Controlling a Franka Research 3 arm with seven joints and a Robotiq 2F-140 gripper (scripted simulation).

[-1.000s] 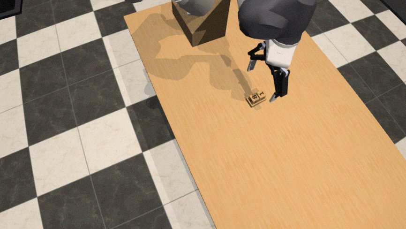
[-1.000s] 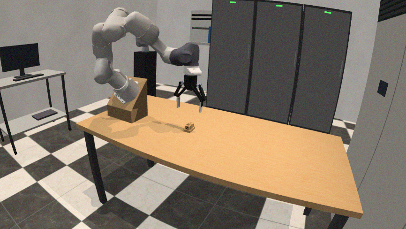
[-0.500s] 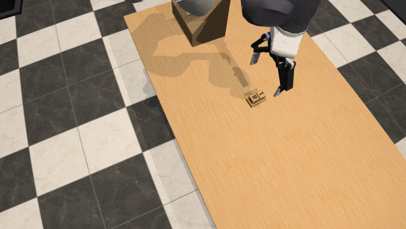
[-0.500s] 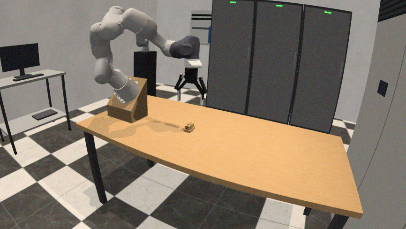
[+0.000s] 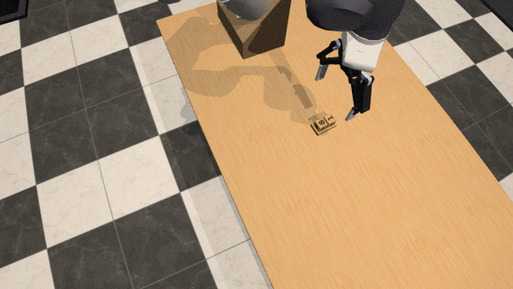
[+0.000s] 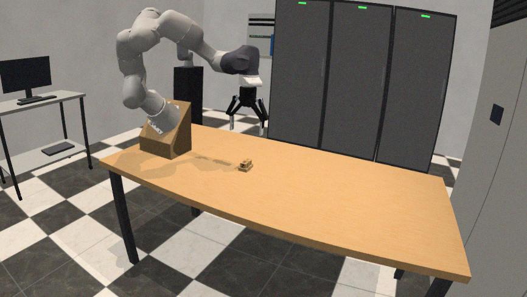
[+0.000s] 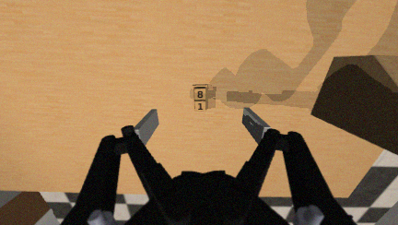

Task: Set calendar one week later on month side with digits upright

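Two number cubes [image 5: 325, 122] [image 6: 246, 162] [image 7: 200, 100], tops reading 8 and 1, sit side by side in one small wooden tray [image 5: 317, 132] [image 6: 244, 170] on the counter [image 5: 340, 201] [image 6: 331, 199] [image 7: 83, 92]. Above, one pincer [image 5: 334, 96] [image 6: 246, 129] [image 7: 200, 115] hangs spread wide, two fingers apart, gripping nothing. Behind stands one wedge-shaped mount [image 5: 263, 39] [image 6: 156, 146] [image 7: 355, 101].

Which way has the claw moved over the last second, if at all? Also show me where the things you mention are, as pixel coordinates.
Yes: the black two-fingered claw [image 5: 333, 96] [image 6: 246, 131] [image 7: 200, 115] has risen, its fingertips higher against the tall dark-grey cabinets [image 6: 362, 73] in the exterior view.
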